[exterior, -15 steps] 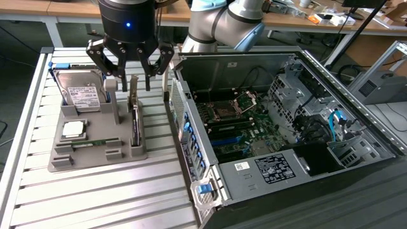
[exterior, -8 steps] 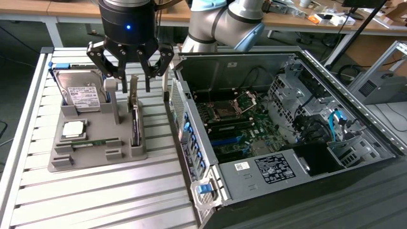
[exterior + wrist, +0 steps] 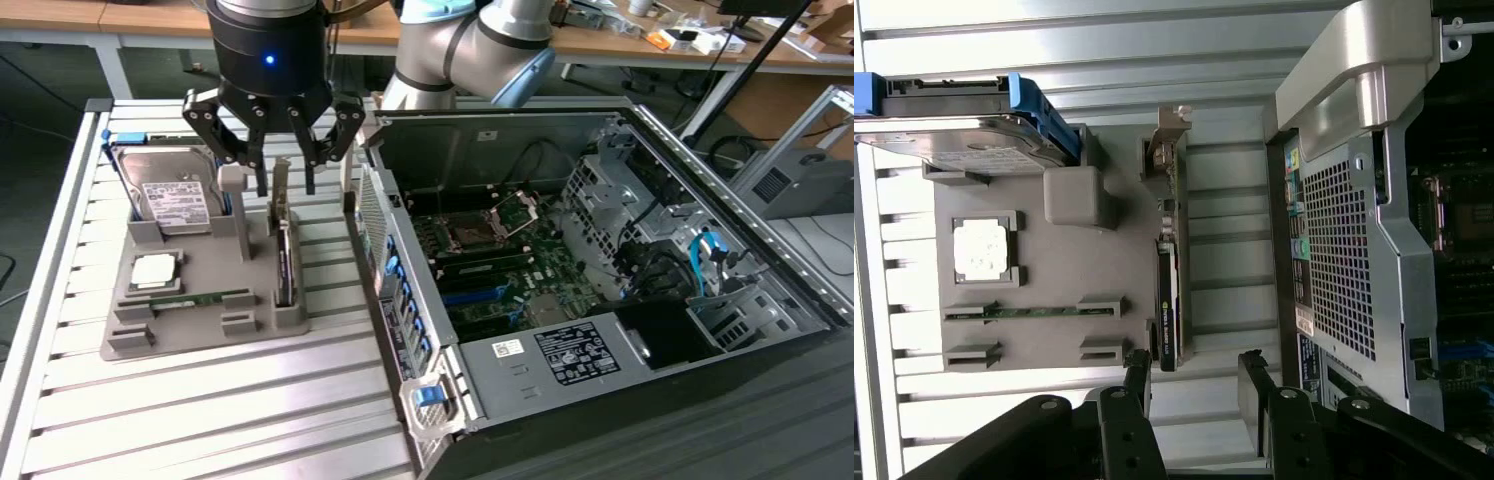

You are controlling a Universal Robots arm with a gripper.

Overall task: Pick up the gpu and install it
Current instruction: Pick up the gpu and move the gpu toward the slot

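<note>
The gpu [image 3: 284, 262] stands on its edge in a slot along the grey holder tray [image 3: 200, 330], on the side nearest the computer case. Its silver end bracket points toward the back of the table. In the wrist view the gpu [image 3: 1170, 280] appears edge-on, green board with a dark cooler. My gripper [image 3: 286, 190] hangs just above the end of the card away from the bracket, its fingers open on either side and touching nothing. The fingertips [image 3: 1137, 368] sit spread apart near the card's end, with the gripper [image 3: 1194, 372] open.
The tray also holds a silver hard drive [image 3: 167, 195], a processor chip [image 3: 154, 270] and a narrow memory stick [image 3: 187, 298]. An open computer case [image 3: 587, 250] lies close beside the tray on the exterior view's right, motherboard exposed. Slatted aluminium table [image 3: 200, 420] underneath.
</note>
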